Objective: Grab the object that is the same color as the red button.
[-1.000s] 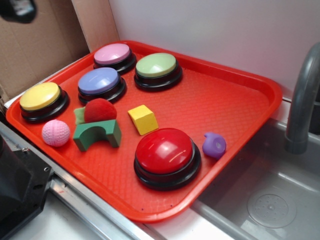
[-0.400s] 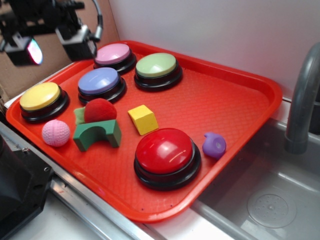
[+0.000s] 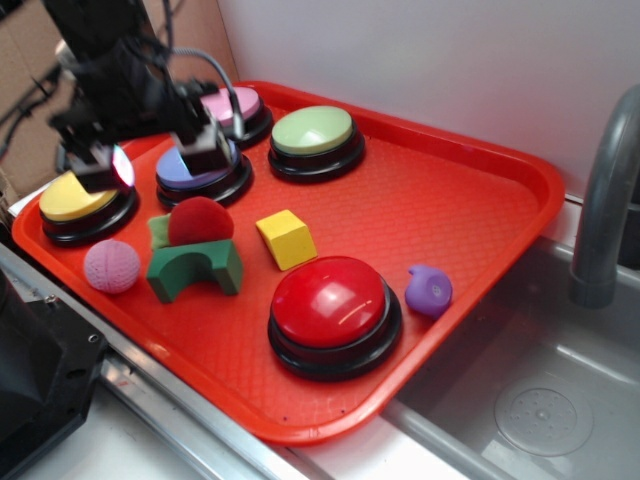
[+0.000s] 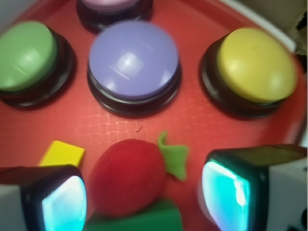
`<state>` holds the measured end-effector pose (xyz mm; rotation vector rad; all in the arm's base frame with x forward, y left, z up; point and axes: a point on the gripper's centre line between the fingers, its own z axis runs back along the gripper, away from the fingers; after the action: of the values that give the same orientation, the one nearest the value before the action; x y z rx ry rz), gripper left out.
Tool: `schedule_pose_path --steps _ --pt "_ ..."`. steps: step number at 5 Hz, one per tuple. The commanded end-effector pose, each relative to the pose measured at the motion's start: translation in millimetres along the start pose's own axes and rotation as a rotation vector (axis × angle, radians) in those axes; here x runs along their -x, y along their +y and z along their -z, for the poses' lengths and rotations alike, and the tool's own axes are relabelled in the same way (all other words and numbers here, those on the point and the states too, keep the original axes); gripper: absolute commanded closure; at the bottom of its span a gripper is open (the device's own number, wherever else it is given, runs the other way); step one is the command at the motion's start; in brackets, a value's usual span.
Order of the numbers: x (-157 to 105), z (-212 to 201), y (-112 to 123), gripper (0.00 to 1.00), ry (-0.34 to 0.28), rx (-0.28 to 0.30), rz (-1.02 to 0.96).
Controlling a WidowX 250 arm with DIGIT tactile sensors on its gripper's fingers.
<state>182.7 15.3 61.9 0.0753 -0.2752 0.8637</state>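
The fuzzy dark-red ball with a green leafy bit lies on the red tray, leaning on a green arch block. The big glossy red button stands at the tray's front. My gripper hangs open above the tray, over the purple button, just behind the ball. In the wrist view the ball lies between and below my spread fingers, untouched, with the gripper open around it.
Yellow, pink and green buttons stand on the tray's back. A pink dimpled ball, a yellow block and a small purple thing lie near. A sink with a grey faucet is at right.
My gripper has come in from the upper left and moved down and right, now over the purple button behind the red ball. The objects have not moved.
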Motion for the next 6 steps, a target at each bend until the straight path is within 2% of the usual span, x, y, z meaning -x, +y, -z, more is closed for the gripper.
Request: schedule_pose_path --steps 1,2,3,4,5,6 --pt "-4.9 12.6 -8.3 0.0 -0.015 0.103 0.014" --pt "-7.9 19.6 -10.8 0.0 0.033 0.106 0.008" --pt "-10.6 27.5 -12.1 0.52 0.027 0.095 0.004" --pt "-14.0 29.4 -15.5 1.0 0.076 0.092 0.019" --pt "-17.6 30.6 -17.6 1.0 0.084 0.093 0.013" --pt "-27.4 14.4 -23.4 1.0 0.078 0.093 0.057"
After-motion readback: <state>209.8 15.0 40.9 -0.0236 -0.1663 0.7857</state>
